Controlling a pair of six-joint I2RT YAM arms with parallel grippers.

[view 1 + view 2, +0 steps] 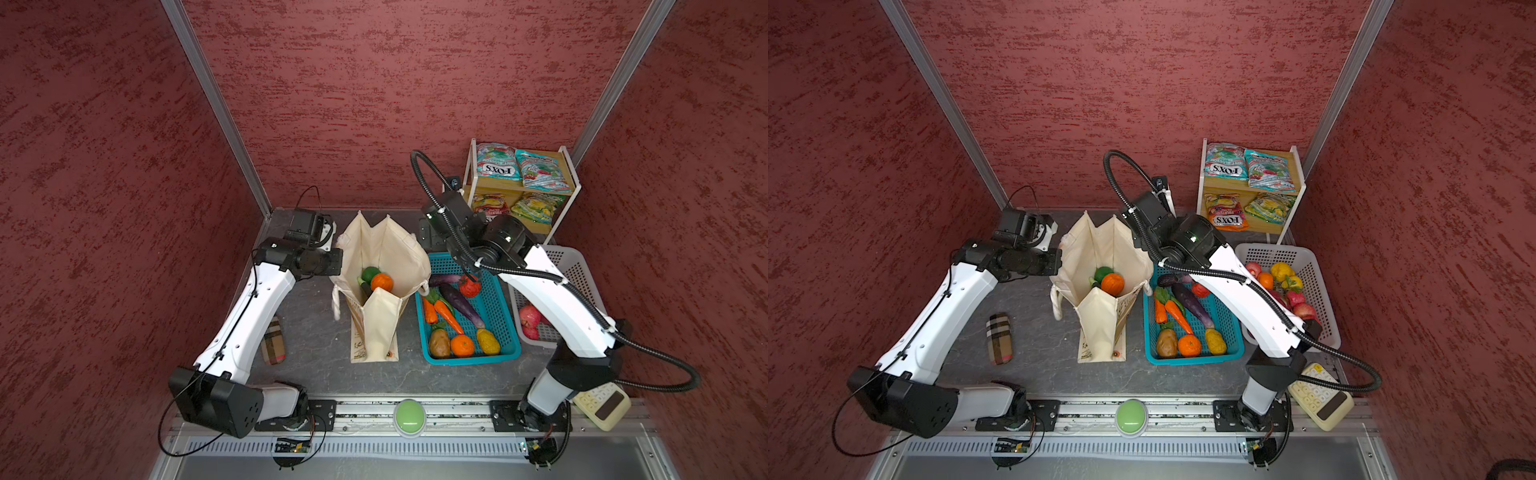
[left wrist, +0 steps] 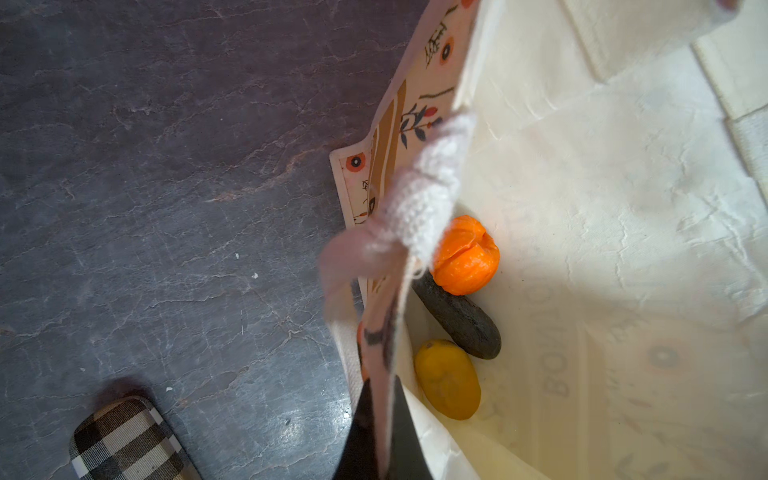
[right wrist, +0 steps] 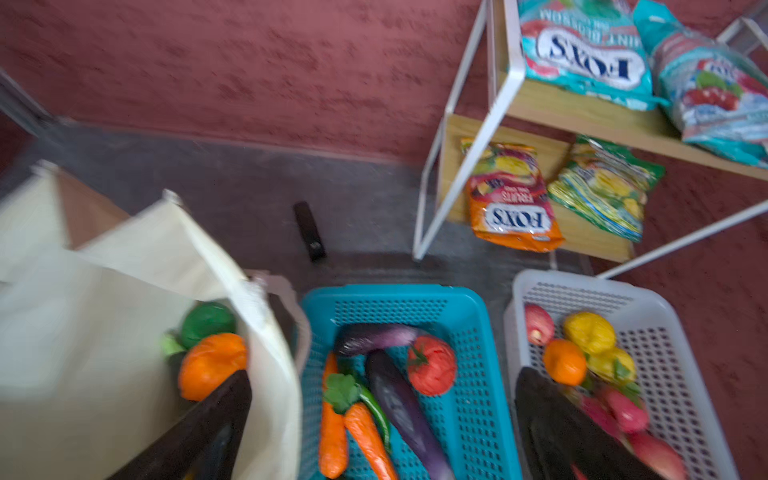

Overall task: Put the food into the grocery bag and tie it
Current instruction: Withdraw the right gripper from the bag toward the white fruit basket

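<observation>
Button [image 1: 409, 417], green, sits on the front rail [image 1: 457, 409] btwn my two arm bases; calculator [image 1: 600, 405] lies at the rail's right end. Further in, a checked pouch [image 1: 273, 341] lies on the dark tabletop [image 1: 316, 324] beside my L arm.

Mid-table, the grocery bag [image 1: 395, 249] stands upright w/ its mouth open. My left gripper [image 2: 381, 395] is clamped tight on the bag's left rim, cloth pinched btwn the jaws, close to the white handle [image 2: 428, 195]. Down in the bag: orange pumpkin [image 2: 465, 257], dark cucumber [image 2: 457, 320], yellow fruit [image 2: 448, 379], green veg [image 1: 369, 274].

Just right of the bag, the teal basket [image 1: 496, 307] holds carrots [image 1: 446, 316], eggplants [image 1: 461, 305], tomato [image 1: 469, 286], potato [image 1: 439, 344] & an orange [image 1: 462, 345]. My right gripper [image 3: 384, 374] hangs over that basket's far end, jaws spread wide, nothing in them. White basket [image 1: 1266, 253], next over, holds red apples [image 1: 1304, 309] & other fruit.

Farthest back, in the right corner, the shelf [image 3: 582, 112] carries FOX'S pkts: teal packets [image 1: 496, 164] on top, orange packet [image 1: 1227, 216] & green packet [image 1: 536, 208] below.
</observation>
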